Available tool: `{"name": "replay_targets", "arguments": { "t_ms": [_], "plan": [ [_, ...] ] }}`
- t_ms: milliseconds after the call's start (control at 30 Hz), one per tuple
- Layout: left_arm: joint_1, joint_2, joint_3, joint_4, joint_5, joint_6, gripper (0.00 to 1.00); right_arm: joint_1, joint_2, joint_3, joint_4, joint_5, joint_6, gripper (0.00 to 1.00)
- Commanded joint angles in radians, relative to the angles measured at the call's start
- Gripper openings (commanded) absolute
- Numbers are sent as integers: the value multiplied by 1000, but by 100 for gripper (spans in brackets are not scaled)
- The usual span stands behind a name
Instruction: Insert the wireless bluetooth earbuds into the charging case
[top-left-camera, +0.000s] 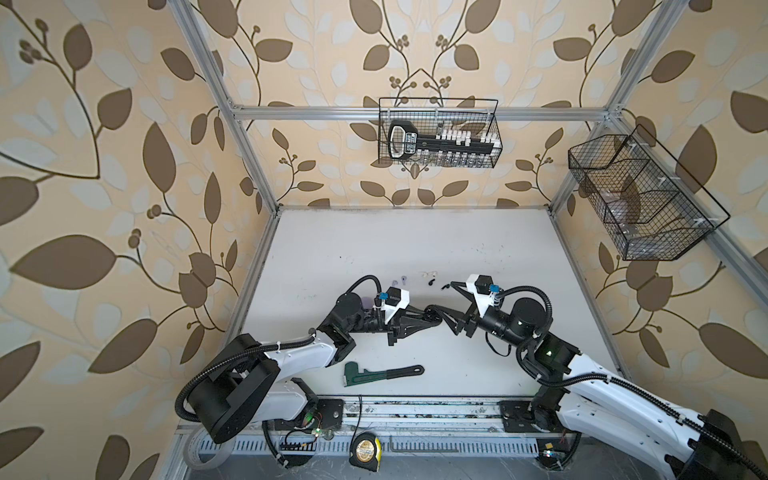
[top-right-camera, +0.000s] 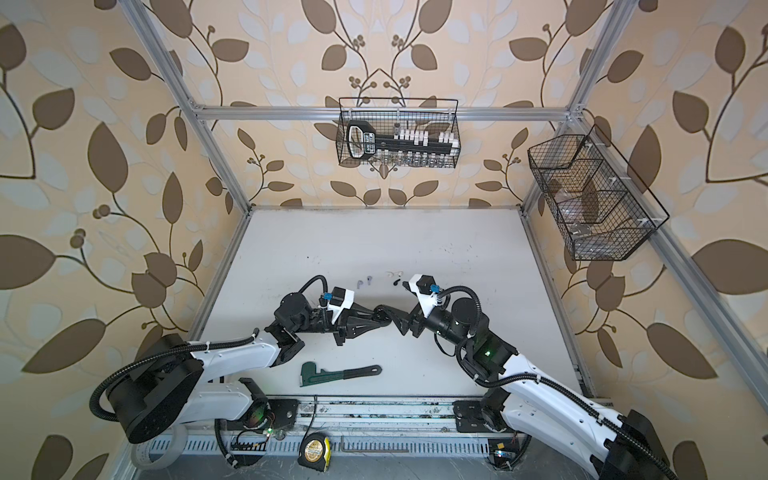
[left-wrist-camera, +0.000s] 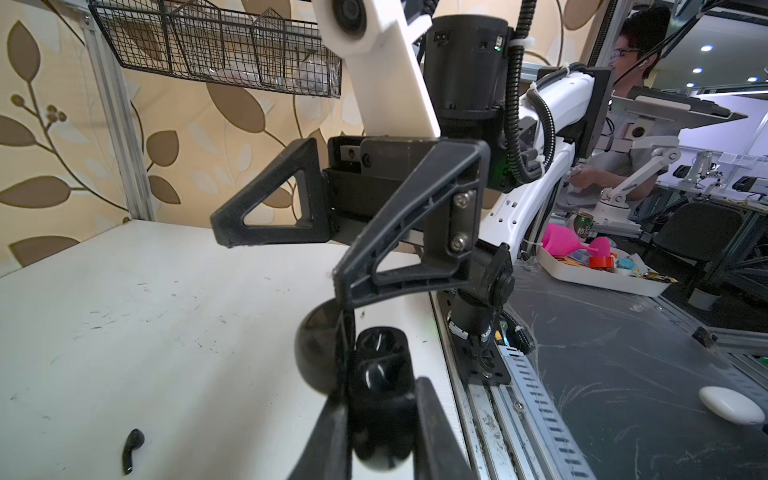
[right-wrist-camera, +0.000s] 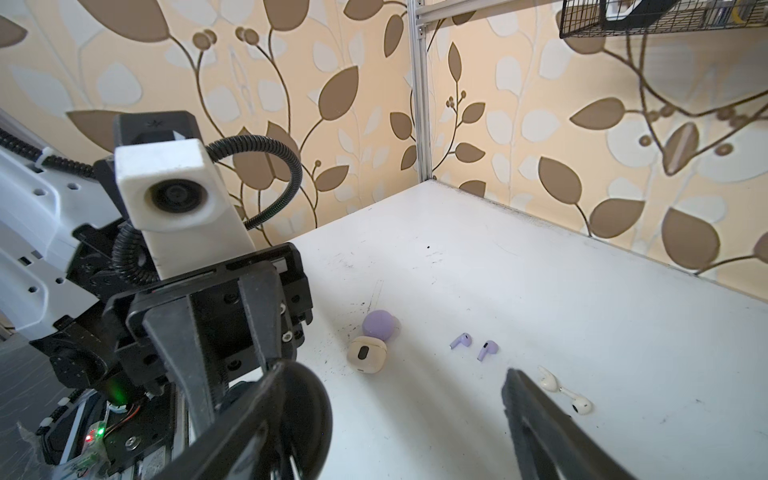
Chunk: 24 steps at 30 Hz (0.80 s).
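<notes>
My left gripper (top-left-camera: 432, 312) (left-wrist-camera: 382, 415) is shut on the base of an open black charging case (left-wrist-camera: 380, 374), whose round lid (right-wrist-camera: 299, 407) hangs to one side. My right gripper (top-left-camera: 444, 297) (right-wrist-camera: 397, 374) is open, with one finger beside that lid and nothing held. Two lilac earbuds (right-wrist-camera: 461, 340) (right-wrist-camera: 487, 350), two white earbuds (right-wrist-camera: 548, 380) (right-wrist-camera: 579, 404) and two black earbuds (left-wrist-camera: 132, 451) (top-left-camera: 431, 282) lie loose on the table behind the grippers. A lilac case (right-wrist-camera: 379, 324) and a cream case (right-wrist-camera: 368, 354) sit closed beside the left arm.
A green pipe wrench (top-left-camera: 374, 372) lies near the table's front edge (top-left-camera: 415, 395). A tape measure (top-left-camera: 365, 451) and a hex key (top-left-camera: 419, 448) rest on the front rail. Wire baskets hang on the back wall (top-left-camera: 438, 133) and the right wall (top-left-camera: 640, 199).
</notes>
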Motion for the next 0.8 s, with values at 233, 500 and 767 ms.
{"name": "replay_targets", "arguments": {
  "t_ms": [233, 500, 767],
  "plan": [
    [-2, 24, 1, 166, -22, -18, 0, -27, 16, 49, -35, 88, 49, 89],
    [7, 95, -38, 311, -145, -60, 0, -142, -52, 16, -34, 101, 159, 100],
    [16, 91, -54, 318, -156, -35, 0, -206, -91, -3, -141, 407, 425, 100]
  ]
}}
